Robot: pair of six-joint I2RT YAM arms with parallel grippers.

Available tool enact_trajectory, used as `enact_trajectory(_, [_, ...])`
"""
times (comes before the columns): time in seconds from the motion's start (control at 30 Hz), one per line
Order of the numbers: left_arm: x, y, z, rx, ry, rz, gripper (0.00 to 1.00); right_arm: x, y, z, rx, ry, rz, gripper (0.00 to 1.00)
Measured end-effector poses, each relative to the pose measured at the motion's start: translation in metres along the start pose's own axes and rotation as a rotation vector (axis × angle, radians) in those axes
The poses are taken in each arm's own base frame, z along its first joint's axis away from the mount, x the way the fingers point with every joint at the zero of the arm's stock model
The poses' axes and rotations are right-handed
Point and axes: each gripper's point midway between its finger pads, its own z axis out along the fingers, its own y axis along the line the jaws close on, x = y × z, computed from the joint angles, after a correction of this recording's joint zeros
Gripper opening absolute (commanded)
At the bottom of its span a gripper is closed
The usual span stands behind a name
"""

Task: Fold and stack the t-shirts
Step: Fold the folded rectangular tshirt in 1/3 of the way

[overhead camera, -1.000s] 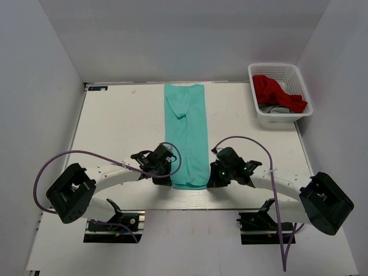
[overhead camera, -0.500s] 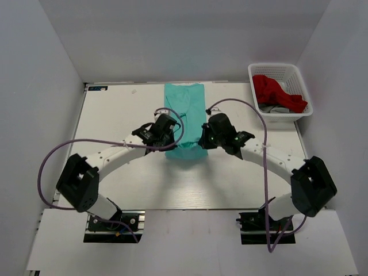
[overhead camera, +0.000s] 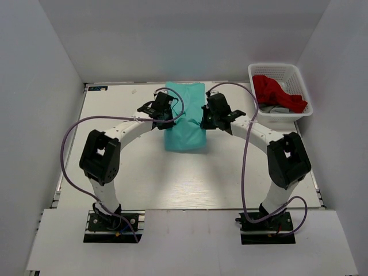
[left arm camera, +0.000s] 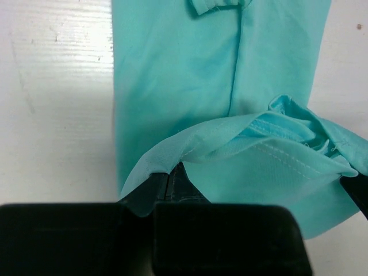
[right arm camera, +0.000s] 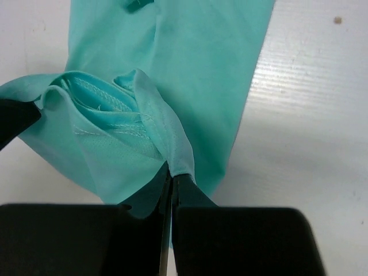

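Note:
The teal-green t-shirt [overhead camera: 185,129] lies as a narrow strip at the table's far middle, its near end lifted and doubled back over the far part. My left gripper [overhead camera: 171,115] is shut on the hem's left corner, and the cloth [left arm camera: 172,86] drapes over the left gripper [left arm camera: 169,172] fingertips. My right gripper [overhead camera: 203,119] is shut on the right corner. In the right wrist view the hem [right arm camera: 103,109] bunches above the right gripper [right arm camera: 172,172], with the flat layer below. The red t-shirt [overhead camera: 276,92] lies crumpled in the basket.
A white lattice basket [overhead camera: 253,86] stands at the far right corner, with some grey cloth [overhead camera: 279,109] under the red shirt. Purple cables loop off both arms. White walls close in the table on three sides.
Both arms have swung from the table's near edge toward the far end, carrying the teal shirt's near hem along. The shirt now looks about two thirds as long.

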Motion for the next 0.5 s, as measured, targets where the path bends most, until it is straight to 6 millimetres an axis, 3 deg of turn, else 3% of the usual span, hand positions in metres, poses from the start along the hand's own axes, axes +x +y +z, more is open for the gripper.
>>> enact_trajectory(0.3, [-0.024, -0.003, 0.042, 0.013, 0.005, 0.032, 0.00, -0.020, -0.014, 0.039, -0.009, 0.013, -0.017, 0.00])
enact_trajectory(0.5, [-0.042, 0.006, 0.054, 0.001, -0.018, 0.027, 0.00, -0.036, -0.026, 0.059, -0.021, -0.009, -0.041, 0.00])
